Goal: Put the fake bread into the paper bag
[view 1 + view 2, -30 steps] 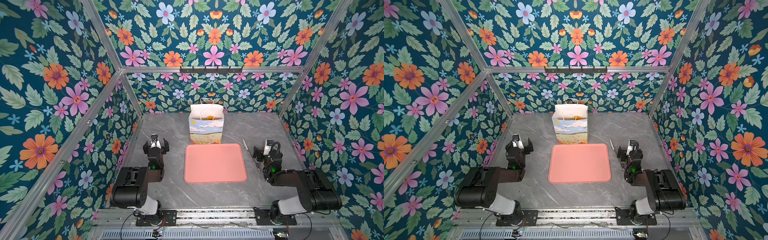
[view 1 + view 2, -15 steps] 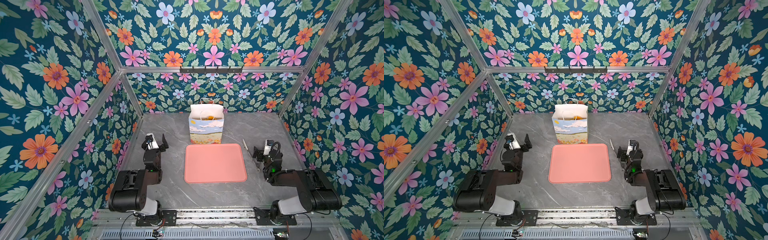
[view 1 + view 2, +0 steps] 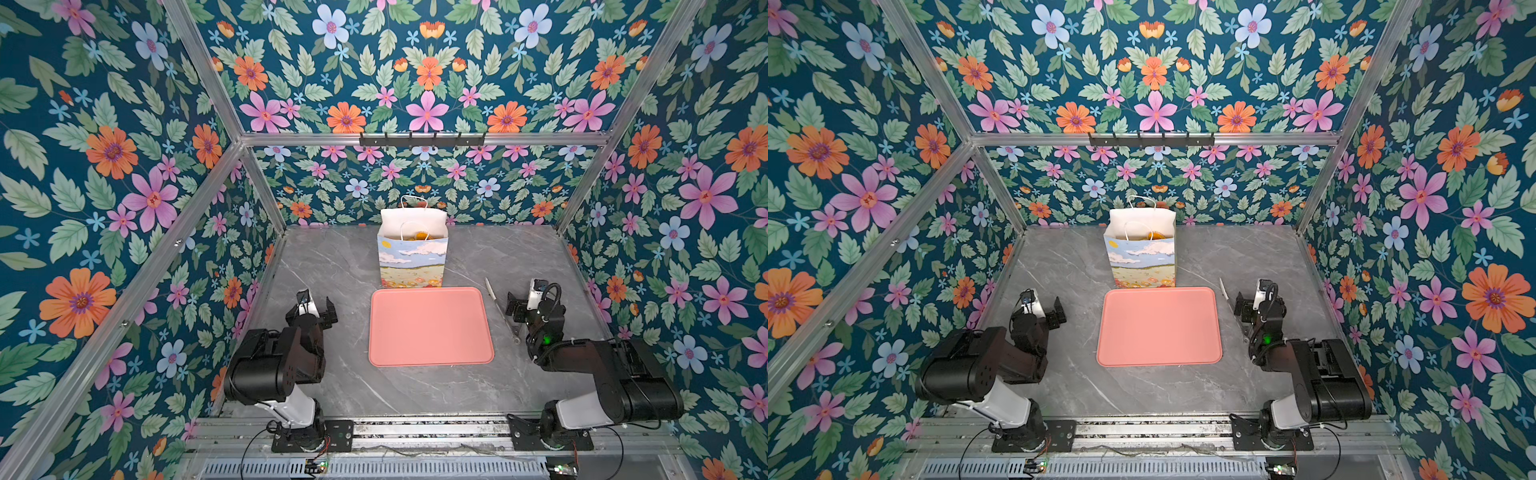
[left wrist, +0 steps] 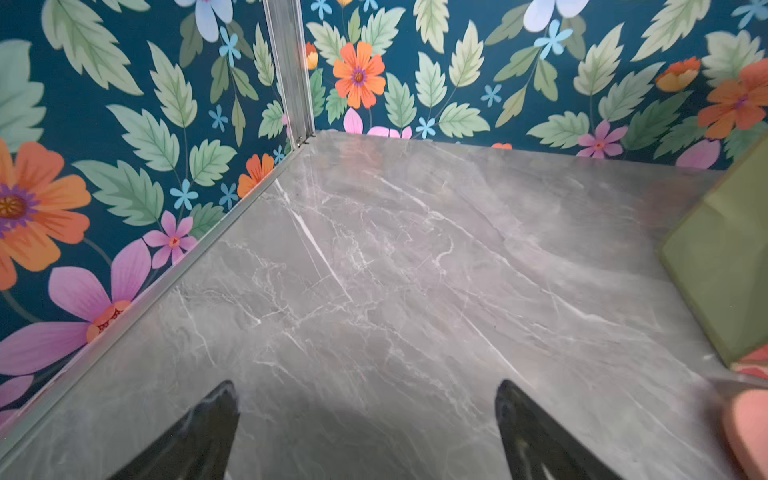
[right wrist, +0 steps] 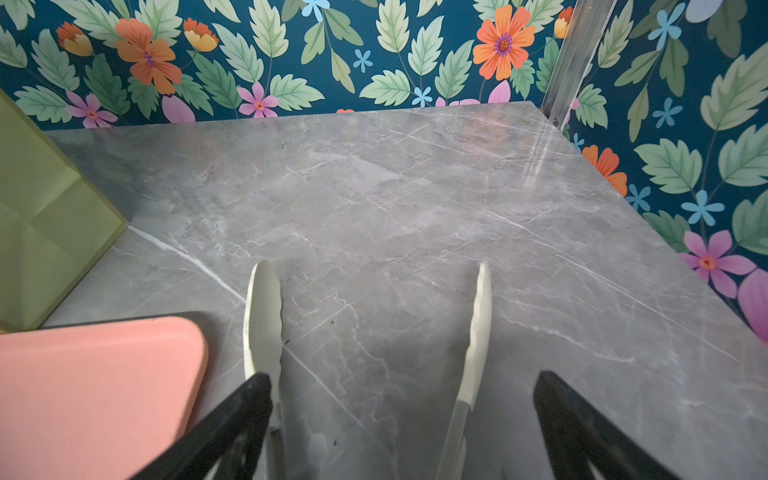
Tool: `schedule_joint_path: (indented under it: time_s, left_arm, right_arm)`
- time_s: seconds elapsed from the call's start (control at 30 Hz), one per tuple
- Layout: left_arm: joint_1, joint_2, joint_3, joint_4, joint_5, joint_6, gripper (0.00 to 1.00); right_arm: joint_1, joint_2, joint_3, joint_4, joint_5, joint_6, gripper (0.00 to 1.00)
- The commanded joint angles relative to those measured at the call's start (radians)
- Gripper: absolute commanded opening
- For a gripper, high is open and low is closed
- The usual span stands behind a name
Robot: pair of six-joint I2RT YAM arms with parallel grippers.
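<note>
My left tool (image 4: 365,397), right tool (image 5: 401,378): jaws apart, empty, low over counter (image 3: 332,270). Fake bread (image 3: 415,237) sits inside paper bag (image 3: 411,259), ahead between both tools. Pink tray (image 3: 430,328) bare. Tongs (image 5: 264,316) lie beneath right tool. Task looks done; piece count hidden.

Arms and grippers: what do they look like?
The left arm and right arm are black, each with a white link above its base. The right arm has a looped black cable and green light near its wrist. The left gripper and right gripper have black tapered fingers.
</note>
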State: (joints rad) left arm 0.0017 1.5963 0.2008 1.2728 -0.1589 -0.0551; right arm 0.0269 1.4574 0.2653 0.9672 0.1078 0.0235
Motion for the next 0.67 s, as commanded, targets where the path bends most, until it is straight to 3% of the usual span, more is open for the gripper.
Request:
schedule_joint_path:
  time_s: [0.0,0.63]
  left_arm:
    - [-0.005,0.013,0.063,0.007,-0.001,0.007,1.0]
    - [-0.009,0.009,0.06,-0.001,-0.004,0.011,1.0]
  right_arm:
    - [-0.001,0.0,0.005,0.026,0.0,0.003,0.99]
    - [0.0,0.0,0.005,0.025,0.0,0.003,0.99]
